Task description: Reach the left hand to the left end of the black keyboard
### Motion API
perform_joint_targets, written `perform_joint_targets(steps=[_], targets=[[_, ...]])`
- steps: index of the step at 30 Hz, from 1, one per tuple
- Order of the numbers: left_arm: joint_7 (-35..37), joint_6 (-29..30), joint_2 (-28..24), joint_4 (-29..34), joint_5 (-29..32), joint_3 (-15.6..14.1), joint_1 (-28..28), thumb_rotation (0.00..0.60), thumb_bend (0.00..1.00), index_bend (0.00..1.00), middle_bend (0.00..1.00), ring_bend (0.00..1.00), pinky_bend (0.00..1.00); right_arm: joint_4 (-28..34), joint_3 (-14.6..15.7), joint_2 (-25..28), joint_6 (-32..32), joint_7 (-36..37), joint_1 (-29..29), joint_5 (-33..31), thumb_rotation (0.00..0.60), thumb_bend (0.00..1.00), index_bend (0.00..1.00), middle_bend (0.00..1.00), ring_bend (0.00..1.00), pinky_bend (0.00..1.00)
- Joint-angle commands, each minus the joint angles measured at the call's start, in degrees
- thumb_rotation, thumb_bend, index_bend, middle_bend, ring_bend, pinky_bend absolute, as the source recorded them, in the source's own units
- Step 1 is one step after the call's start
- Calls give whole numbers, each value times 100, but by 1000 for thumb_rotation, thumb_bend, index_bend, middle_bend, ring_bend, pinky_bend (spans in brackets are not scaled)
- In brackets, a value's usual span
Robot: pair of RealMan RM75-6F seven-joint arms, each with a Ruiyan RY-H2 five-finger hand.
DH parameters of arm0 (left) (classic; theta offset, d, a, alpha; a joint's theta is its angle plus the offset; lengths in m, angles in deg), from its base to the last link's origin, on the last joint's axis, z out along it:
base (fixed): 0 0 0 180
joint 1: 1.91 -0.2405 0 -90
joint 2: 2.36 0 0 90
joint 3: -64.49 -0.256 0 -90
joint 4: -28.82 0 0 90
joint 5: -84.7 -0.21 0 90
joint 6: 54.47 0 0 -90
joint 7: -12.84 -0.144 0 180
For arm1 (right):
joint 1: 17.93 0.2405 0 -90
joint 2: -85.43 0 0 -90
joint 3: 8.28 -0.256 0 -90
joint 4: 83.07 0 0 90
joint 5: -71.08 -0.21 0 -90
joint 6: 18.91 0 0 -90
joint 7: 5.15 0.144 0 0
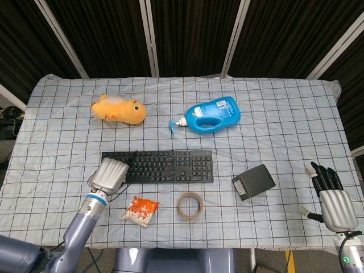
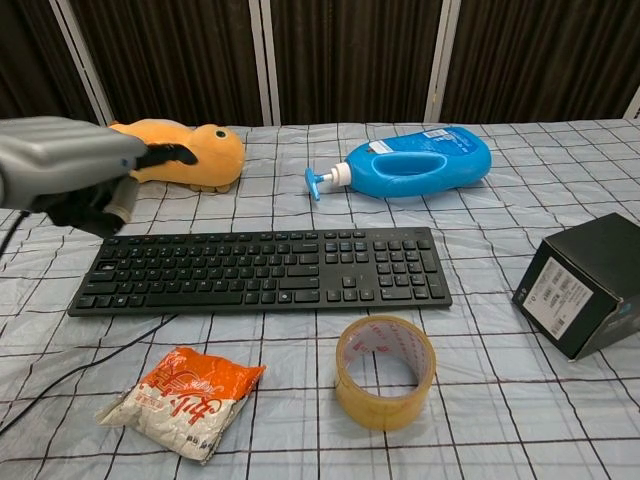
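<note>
Fingers (image 2: 165, 154) of the left hand (image 1: 110, 174) are curled in dark beneath its grey back, one poking forward, and hold nothing; the hand hangs above the left end of the black keyboard (image 1: 162, 166), clear of the keys in the chest view. Over at the right edge, the right hand (image 1: 332, 199) shows its fingers straight and slightly apart, empty, well apart from everything else.

On the checked cloth of the worktop (image 1: 284, 114), the keyboard lies flat with its long axis running left to right, keys up, its cable trailing off the left end toward the near edge. Behind it lie a blue pump bottle (image 1: 211, 115) on its side, nozzle pointing left, label unreadable, and an orange plush toy (image 1: 118, 110). A black box (image 1: 253, 182) sits right of the keyboard, its label print too small to read. Nearer lie a roll of clear tape (image 1: 190, 205) and an orange snack packet (image 2: 185, 399) bearing Chinese characters.
</note>
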Motion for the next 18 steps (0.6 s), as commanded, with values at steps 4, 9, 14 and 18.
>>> perform_joint_targets(steps=[4,9,14,18], targets=[[1714,1564,-792,-440,-2887,-1623,-1932,600,179,0,0,0,11,1,0,-28,-40,-74,-14,21,600,108,0,0,0,26],[2713,1969,-900,-1411,-3537,-1762,-2711,600,49,0,0,0,0,10,-6,-66,-52,-170,-18,15,600,109,0,0,0,26],[2952,2206,-805,-2136,-3811,-1592,-3181,600,43,0,0,0,0,9,8,-83,-83,-226,-25,64,600,108,0,0,0,26],[3270,2119,-791,-2374,-3798,-1464,-3455,600,43,0,0,0,0,6,21,-81,-67,-216,-27,64,600,108,0,0,0,26]])
